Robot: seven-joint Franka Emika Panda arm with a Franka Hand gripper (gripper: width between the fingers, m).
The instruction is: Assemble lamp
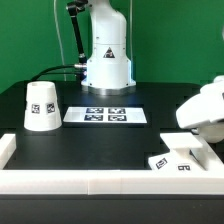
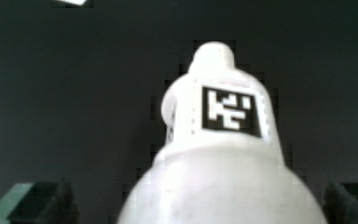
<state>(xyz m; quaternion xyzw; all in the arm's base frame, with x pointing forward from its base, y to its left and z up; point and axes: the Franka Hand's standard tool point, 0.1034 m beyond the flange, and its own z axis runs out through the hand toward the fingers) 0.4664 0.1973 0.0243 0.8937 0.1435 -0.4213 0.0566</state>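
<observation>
A flat white marker board (image 1: pixel 105 115) with four black square tags lies at the frame's centre on the black table (image 1: pixel 110 145). A white rail (image 1: pixel 90 182) runs along the bottom edge. A green backdrop (image 1: pixel 30 40) fills the upper left.

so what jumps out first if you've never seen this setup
The tagged white bulb fills the wrist view, between the open jaws with a gap on each side. In the exterior view the cone shade stands on the black table at that view's left, and the marker board lies mid-table before the white pedestal.
</observation>
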